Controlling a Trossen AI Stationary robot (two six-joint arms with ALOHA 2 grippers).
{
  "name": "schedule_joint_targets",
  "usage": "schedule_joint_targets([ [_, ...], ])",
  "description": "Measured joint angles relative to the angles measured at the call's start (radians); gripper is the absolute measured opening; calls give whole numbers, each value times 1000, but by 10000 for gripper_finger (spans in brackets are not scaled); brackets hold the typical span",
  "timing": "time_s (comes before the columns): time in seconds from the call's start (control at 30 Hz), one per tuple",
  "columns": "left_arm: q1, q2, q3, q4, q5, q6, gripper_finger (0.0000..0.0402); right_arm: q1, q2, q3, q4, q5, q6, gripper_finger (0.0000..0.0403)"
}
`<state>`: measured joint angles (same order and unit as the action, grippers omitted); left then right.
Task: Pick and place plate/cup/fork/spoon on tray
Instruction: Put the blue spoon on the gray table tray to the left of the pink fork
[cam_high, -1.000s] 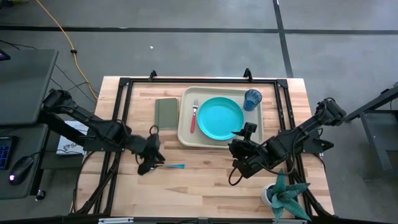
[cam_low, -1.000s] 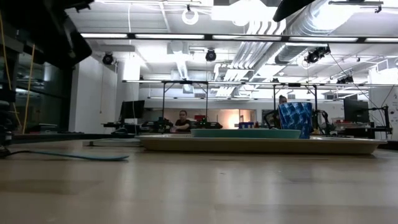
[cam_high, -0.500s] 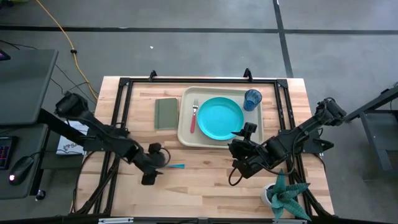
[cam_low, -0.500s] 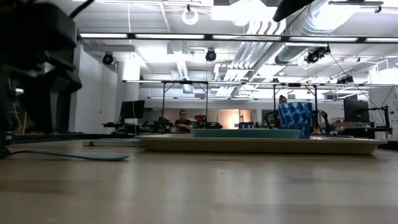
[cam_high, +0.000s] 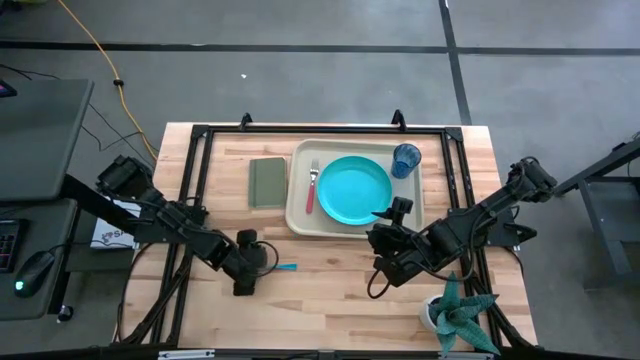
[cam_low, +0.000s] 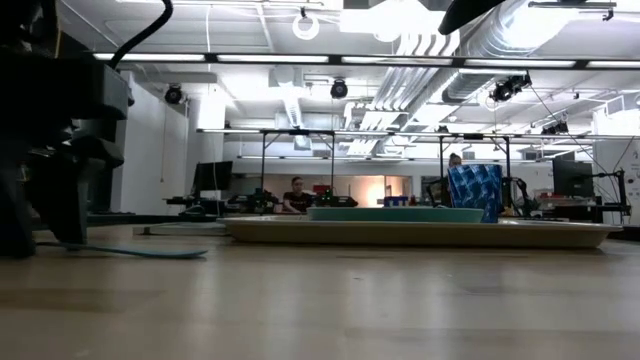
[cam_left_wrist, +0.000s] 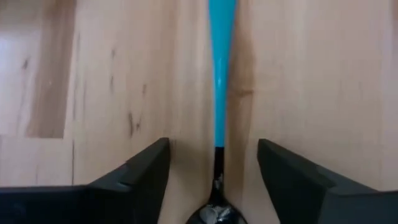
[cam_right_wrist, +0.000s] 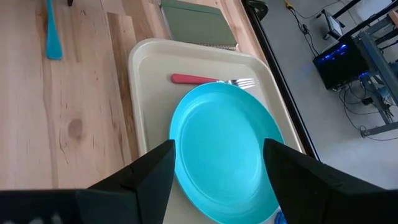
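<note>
Plate (cam_high: 354, 190), cup (cam_high: 406, 159), fork (cam_high: 311, 187) already on tray (cam_high: 297, 215). Only spoon (cam_left_wrist: 216, 93) left on desk. Left hand (cam_left_wrist: 214, 180) fingers apart, straddling spoon. Right hand (cam_right_wrist: 217, 180) apart, idle near tray.

The surface (cam_high: 330, 290) was pale wood with visible grain, knots and plank seams, matt in finish. The spoon (cam_left_wrist: 217, 93) had a smooth light-blue plastic-looking handle and a dark, shiny metal bowl. The plate (cam_right_wrist: 227, 149) looked like smooth turquoise plastic with a soft sheen. The tray (cam_right_wrist: 146, 118) was cream plastic, smooth and matt. The fork (cam_right_wrist: 211, 80) showed a pink-red handle and bright metal tines. The cup (cam_low: 474, 192) was translucent blue.
</note>
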<state>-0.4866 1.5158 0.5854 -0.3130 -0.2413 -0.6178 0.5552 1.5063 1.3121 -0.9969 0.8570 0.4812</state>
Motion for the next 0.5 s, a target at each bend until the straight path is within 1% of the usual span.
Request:
schedule_joint_targets([
  [0.03, 0, 1, 1, -7, -10, -23, 208, 0, 0, 0, 0, 0, -1, 236],
  [0.1, 0, 2, 2, -26, -25, -72, 163, 0, 0, 0, 0, 0, -3, 236],
  [0.23, 2, 2, 7, -51, -47, -106, 33, 0, 0, 0, 0, 3, -3, 236],
  [0.27, 4, 1, 14, -61, -51, -105, 17, 0, 0, 0, 1, 3, -3, 236],
  [0.4, 23, -23, 82, -147, -69, -23, 6, 0, 0, 0, 8, 2, 12, 236],
  [0.5, 31, -63, 171, -223, -147, 46, 3, 0, 0, 0, 33, -14, 15, 236],
])
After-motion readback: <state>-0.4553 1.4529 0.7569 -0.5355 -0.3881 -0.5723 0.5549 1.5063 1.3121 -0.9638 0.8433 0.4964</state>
